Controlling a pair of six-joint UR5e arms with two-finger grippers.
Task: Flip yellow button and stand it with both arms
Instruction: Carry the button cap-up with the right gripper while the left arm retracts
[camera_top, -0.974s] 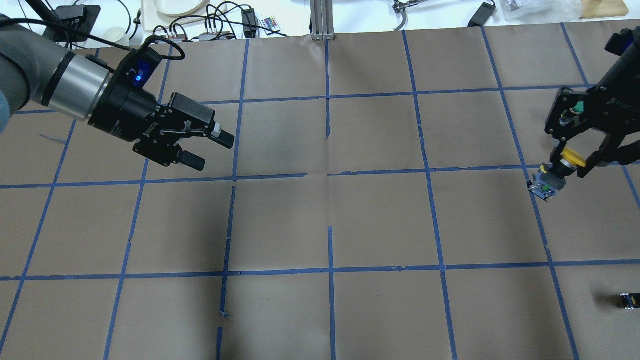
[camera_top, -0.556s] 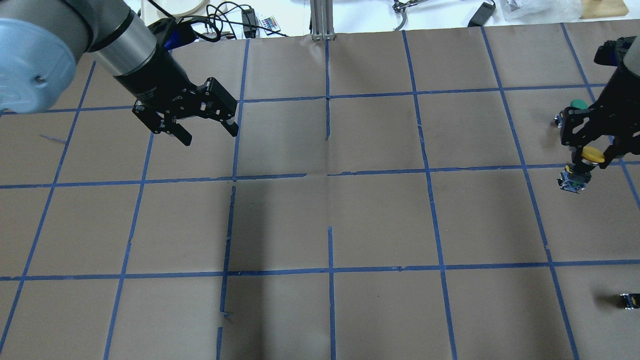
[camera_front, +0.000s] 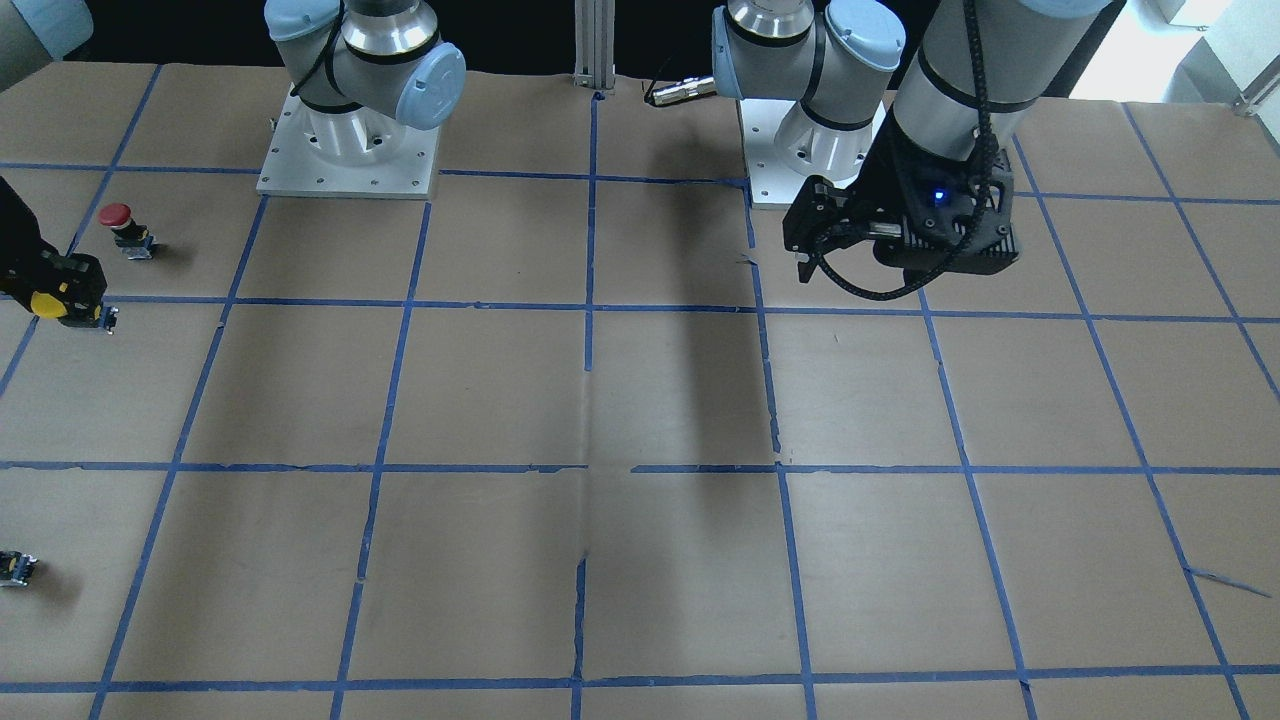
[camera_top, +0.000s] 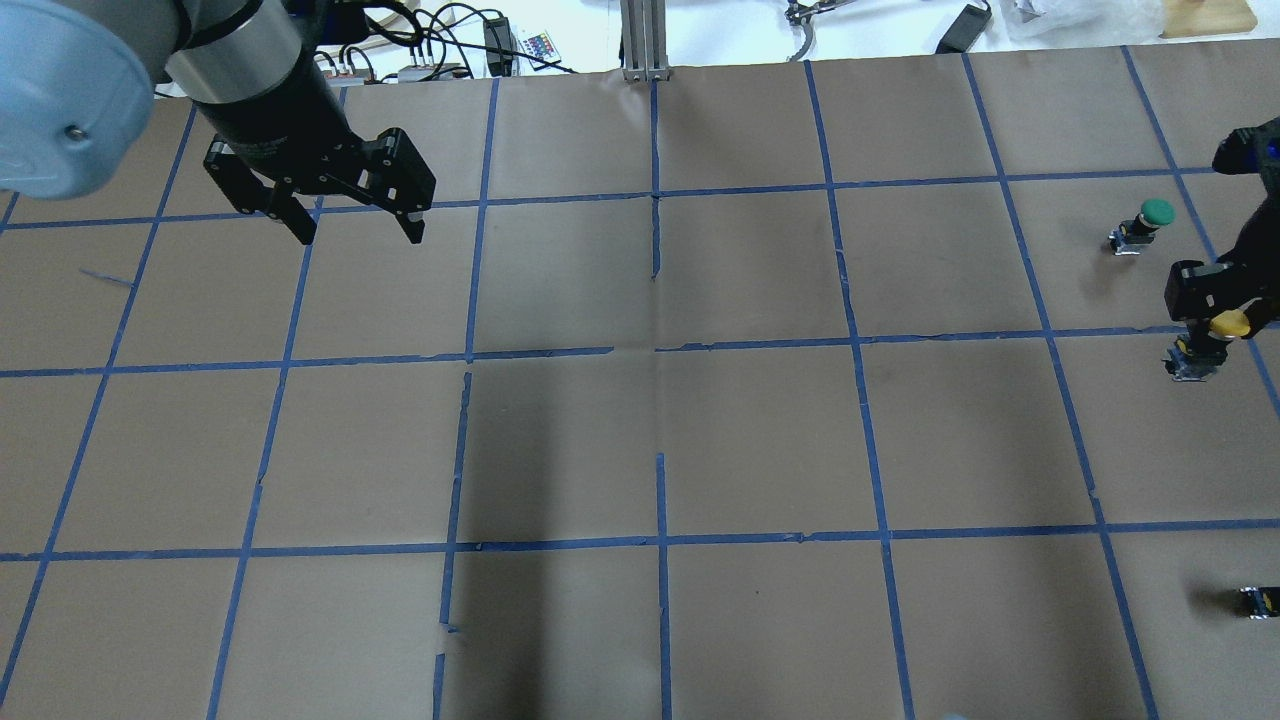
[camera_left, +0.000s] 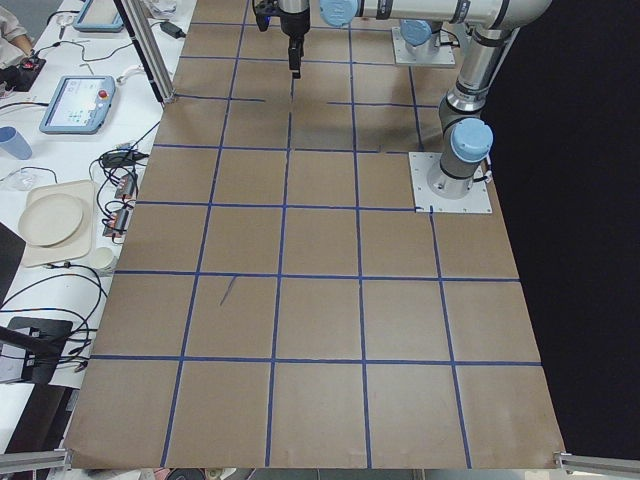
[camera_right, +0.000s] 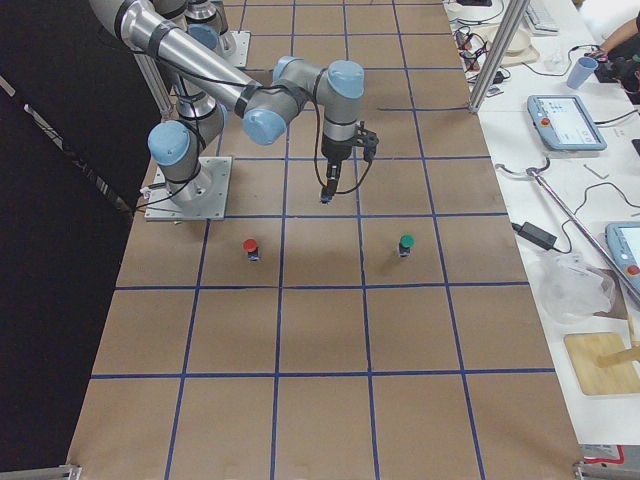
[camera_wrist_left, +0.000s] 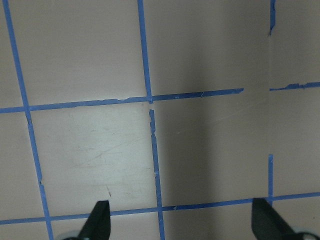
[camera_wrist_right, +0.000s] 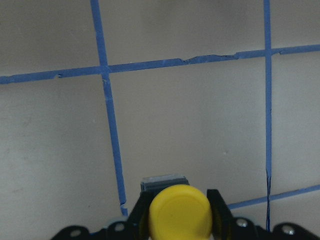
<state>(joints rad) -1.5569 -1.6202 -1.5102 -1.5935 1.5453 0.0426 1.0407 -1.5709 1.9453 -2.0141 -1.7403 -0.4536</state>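
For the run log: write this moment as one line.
right end effector: shut on yellow button, cap up | left end effector: open, empty | release: not yet

left arm (camera_top: 250, 90) high, jaws wide apart, pointing down; right arm (camera_top: 1260, 240) low, jaws clamped.

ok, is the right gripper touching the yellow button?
Touching. Right wrist view: the right gripper has its fingers tight against both sides of the yellow button, no gap.

Yellow-capped push-button switch (camera_top: 1194, 357) between fingers of the black right gripper (camera_top: 1218, 326) — green-capped button (camera_top: 1142, 224) beyond it, red-capped button (camera_front: 122, 228) on its robot side, black left gripper (camera_top: 360, 235) well apart.
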